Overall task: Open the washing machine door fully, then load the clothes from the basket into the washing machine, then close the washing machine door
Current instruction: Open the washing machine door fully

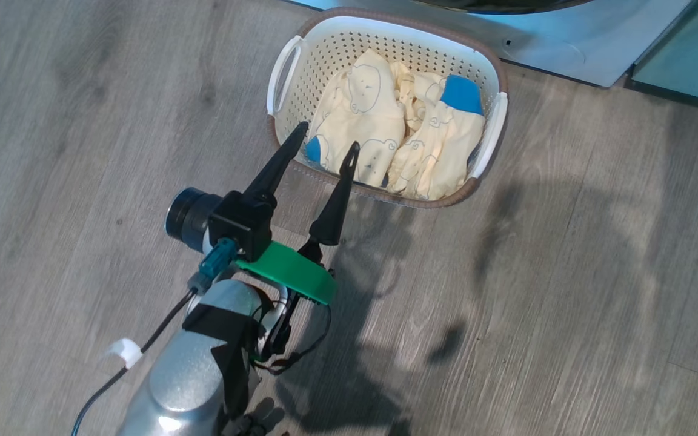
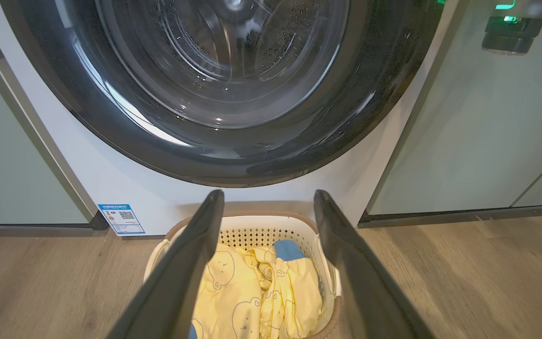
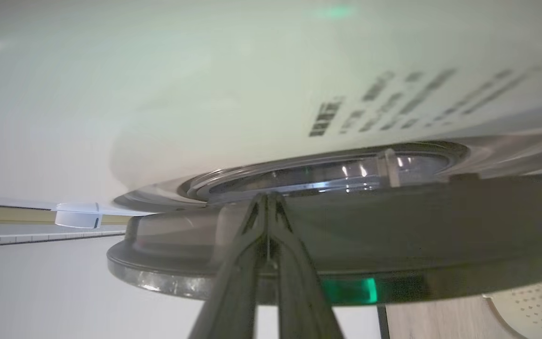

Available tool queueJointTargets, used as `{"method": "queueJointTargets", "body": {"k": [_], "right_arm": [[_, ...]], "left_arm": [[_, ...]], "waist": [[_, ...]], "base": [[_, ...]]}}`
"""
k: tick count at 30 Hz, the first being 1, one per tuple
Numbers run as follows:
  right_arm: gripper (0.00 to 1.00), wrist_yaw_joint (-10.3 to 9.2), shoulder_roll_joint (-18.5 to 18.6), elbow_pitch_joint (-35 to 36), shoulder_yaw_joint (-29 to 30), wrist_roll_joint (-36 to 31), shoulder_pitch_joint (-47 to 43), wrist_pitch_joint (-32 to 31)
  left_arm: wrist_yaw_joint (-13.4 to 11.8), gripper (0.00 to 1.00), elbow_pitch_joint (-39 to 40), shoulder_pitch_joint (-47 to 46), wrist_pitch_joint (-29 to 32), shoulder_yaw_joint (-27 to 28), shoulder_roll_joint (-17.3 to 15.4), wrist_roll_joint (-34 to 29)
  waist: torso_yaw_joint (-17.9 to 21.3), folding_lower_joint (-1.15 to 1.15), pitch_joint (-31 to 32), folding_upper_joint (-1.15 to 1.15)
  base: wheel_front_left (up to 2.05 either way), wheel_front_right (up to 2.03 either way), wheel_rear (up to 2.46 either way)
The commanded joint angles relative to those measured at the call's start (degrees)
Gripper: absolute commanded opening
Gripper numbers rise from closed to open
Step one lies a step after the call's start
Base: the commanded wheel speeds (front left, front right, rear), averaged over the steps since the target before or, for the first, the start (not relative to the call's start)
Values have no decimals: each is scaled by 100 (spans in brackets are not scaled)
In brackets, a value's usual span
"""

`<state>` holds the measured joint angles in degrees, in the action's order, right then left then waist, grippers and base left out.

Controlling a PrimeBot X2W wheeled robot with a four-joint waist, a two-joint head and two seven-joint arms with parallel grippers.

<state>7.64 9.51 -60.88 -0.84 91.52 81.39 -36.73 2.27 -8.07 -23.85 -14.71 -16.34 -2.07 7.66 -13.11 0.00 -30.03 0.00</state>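
Observation:
The cream basket stands on the floor before the washing machine, with the pale yellow, blue-cuffed clothes heaped inside. My left gripper hangs open over the basket's near left rim, with nothing between its fingers. Its wrist view looks past the basket and clothes at the washing machine door. My right gripper is shut, its tips at the door, which shows edge-on and slightly off the white front.
Pale green cabinets flank the washer on both sides. A blue-and-white sticker sits low on its front. The right arm's wrist, with a green light, shows beside the door. Wood-look floor spreads around the basket.

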Motion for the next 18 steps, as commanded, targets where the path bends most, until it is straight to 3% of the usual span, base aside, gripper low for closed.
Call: {"method": "queueJointTargets", "body": {"k": [1, 18], "right_arm": [[0, -15, -52, 166, -33, -31, 336, 45], [0, -15, -146, -284, -161, -197, 573, 59]], "left_arm": [[-49, 100, 201, -145, -29, 172, -81, 38], [-100, 100, 207, -117, -29, 75, -81, 85]], "waist": [[-15, 0, 3, 0], [-103, 0, -43, 0]], "base": [[0, 0, 0], [0, 0, 0]]}}
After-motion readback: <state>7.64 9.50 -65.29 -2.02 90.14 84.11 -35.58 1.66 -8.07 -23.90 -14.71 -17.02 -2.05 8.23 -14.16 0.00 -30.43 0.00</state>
